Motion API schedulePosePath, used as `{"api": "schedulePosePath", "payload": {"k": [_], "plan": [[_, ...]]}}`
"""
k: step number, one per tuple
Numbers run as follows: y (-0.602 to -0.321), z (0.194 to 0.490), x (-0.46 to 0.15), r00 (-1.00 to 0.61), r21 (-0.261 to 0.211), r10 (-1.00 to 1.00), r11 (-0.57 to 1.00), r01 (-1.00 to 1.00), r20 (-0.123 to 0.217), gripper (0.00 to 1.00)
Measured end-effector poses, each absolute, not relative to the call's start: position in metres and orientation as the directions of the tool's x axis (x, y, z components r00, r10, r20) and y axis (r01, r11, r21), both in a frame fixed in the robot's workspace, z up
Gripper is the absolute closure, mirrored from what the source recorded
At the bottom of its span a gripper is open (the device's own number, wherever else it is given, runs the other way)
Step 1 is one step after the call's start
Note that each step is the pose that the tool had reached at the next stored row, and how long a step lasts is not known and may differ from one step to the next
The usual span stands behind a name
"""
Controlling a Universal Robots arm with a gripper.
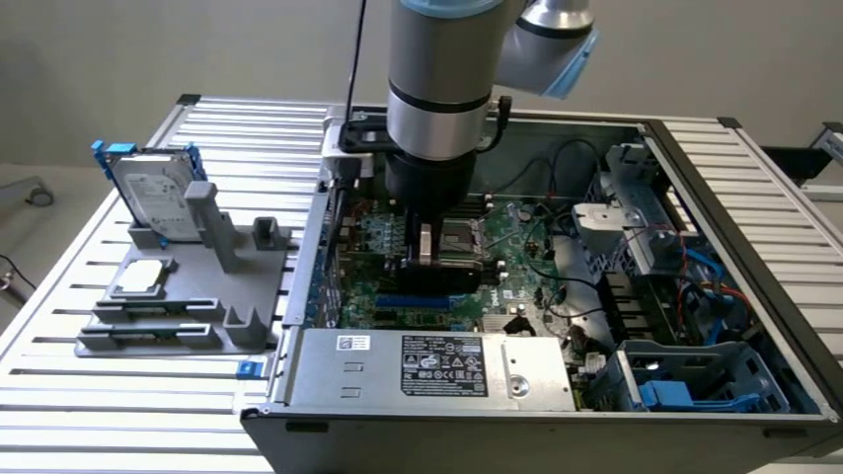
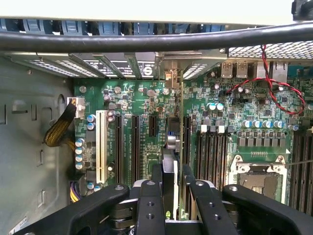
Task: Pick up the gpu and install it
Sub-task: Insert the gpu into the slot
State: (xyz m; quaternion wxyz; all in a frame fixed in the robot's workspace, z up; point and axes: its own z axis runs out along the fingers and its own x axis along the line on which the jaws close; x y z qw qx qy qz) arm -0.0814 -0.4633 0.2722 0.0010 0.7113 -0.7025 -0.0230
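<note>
My gripper (image 1: 435, 259) reaches straight down into the open computer case (image 1: 737, 197), over the green motherboard (image 1: 527, 247). It is shut on the gpu (image 2: 169, 156), which the wrist view sees edge-on as a thin card between the two black fingers (image 2: 149, 196). The card stands upright in line with a black expansion slot. Its silver bracket end (image 2: 171, 76) sits at the case's rear slot openings. In the exterior view the gpu (image 1: 424, 247) is a dark shape under the wrist. Whether the card is fully down in the slot, I cannot tell.
A grey fixture (image 1: 185, 306) on the exterior view's left holds a silver hard drive with blue rails (image 1: 152, 193) and a square silver chip (image 1: 142, 278). The power supply (image 1: 435, 365) lies along the case front. A CPU socket (image 2: 257, 178) and red wires (image 2: 274, 88) are close by.
</note>
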Motion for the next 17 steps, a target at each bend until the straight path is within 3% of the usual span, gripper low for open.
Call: {"api": "schedulePosePath", "payload": {"k": [17], "plan": [[-0.4637, 0.2658, -0.083, 0.012, 0.034, -0.999, -0.013, -0.999, -0.031, 0.73]]}}
